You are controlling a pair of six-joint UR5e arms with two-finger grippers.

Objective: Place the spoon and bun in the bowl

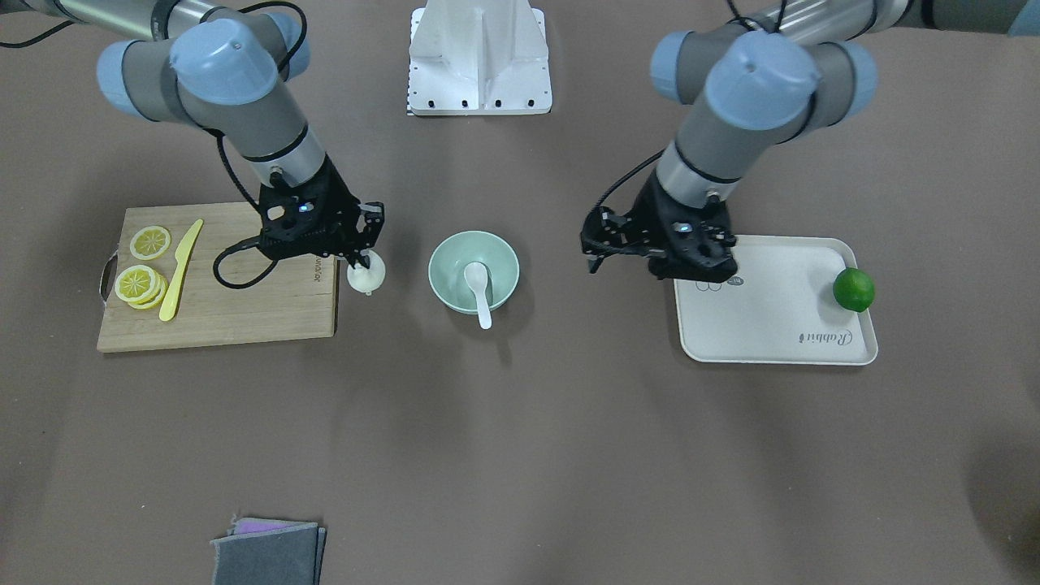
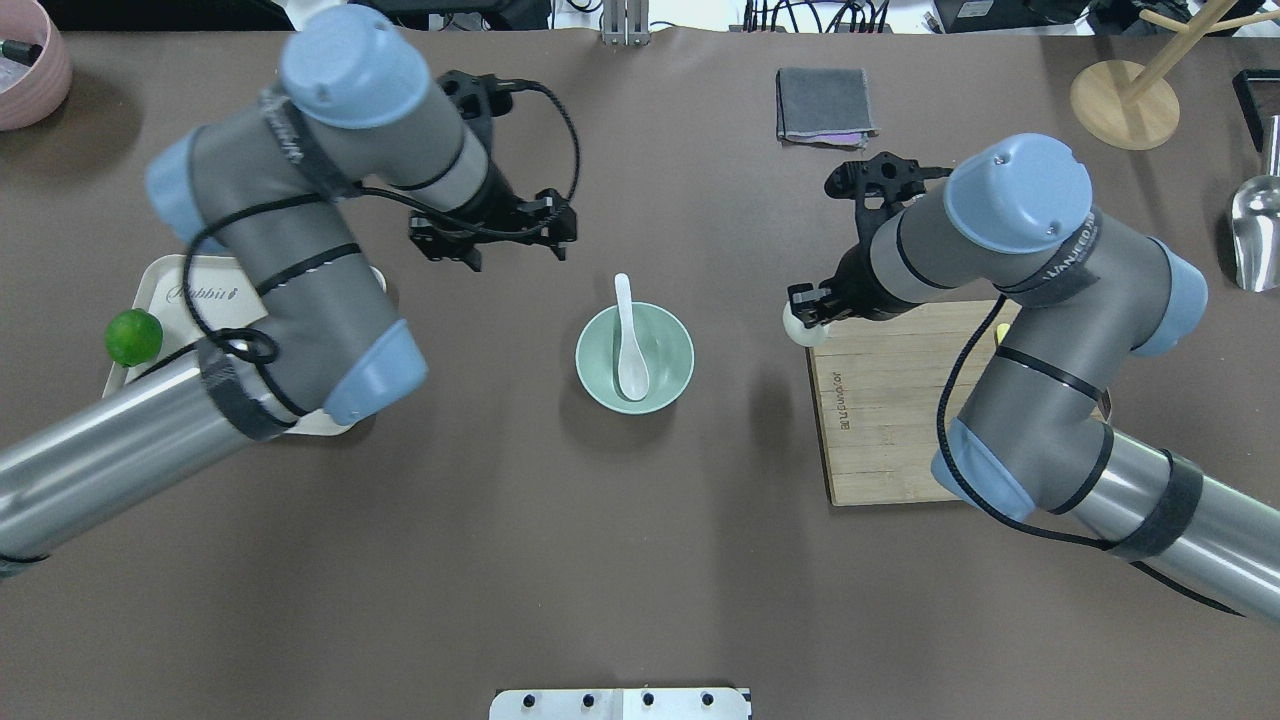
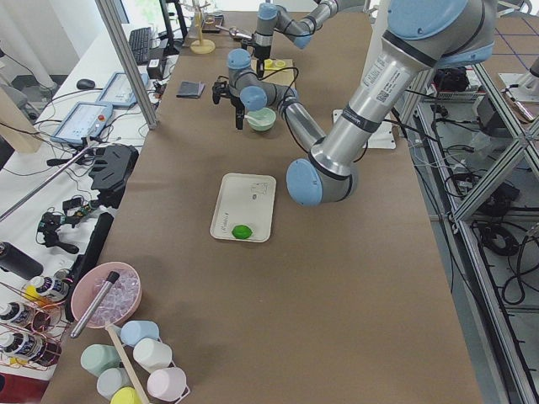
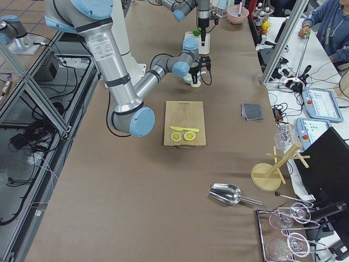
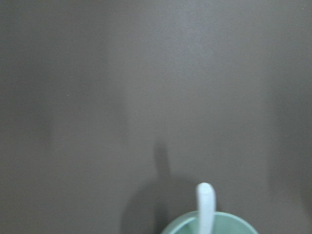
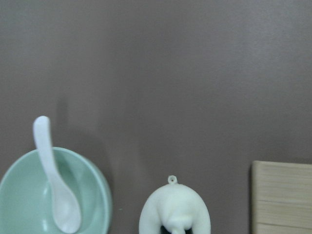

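Right now the spoon (image 1: 480,289) lies in the bowl (image 1: 443,262): its scoop rests on the bowl's bottom and its handle leans on the rim and pokes out over the side away from the robot. The bowl stands on the brown table (image 1: 520,455), between the 2 arms. The right gripper (image 1: 363,265) is clamped on the bun (image 1: 366,275), its fingers pinching the bun from above. The bun is just beside the near corner of the board (image 1: 244,313), on the bowl's side and apart from the bowl. It hangs well above the table. In the right wrist view the bun sits at the bottom edge, with the bowl and spoon off to its left. The left gripper (image 2: 515,252) has its jaws apart and holds nothing. It hangs over bare table between the bowl and the tray (image 1: 772,329). 1 lime (image 1: 853,290) sits on the tray's edge. Lemon slices (image 1: 150,242) and a yellow knife (image 1: 180,270) lie on the board. A folded cloth (image 1: 268,554) lies well apart from all of these.
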